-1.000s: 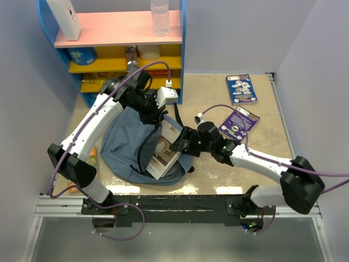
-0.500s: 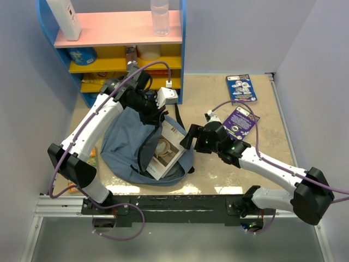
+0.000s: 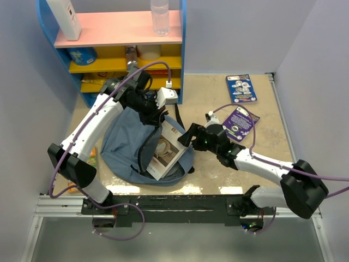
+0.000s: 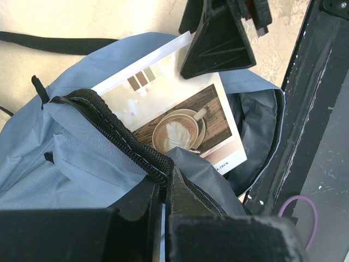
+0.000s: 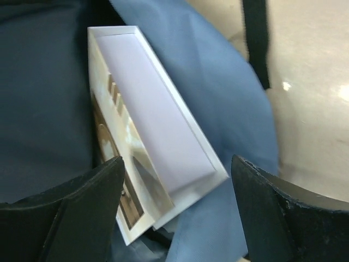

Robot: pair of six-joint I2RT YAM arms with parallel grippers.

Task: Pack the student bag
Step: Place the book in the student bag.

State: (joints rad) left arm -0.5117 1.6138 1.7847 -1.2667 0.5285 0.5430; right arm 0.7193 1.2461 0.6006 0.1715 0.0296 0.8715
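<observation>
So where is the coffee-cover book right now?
The book lies left of centre in the top view, half inside the open student bag, its outer corner poking out by the open right gripper.

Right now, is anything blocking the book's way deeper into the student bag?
Nothing visible. The left gripper holds the zipper edge of the student bag open around the book; the open right gripper flanks its outer end.

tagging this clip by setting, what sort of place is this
Probably a robot lab cell staged as a child's study corner: plain grey walls box in a beige tabletop, with a blue, pink and yellow shelf and a slate-blue fabric backpack.
</observation>
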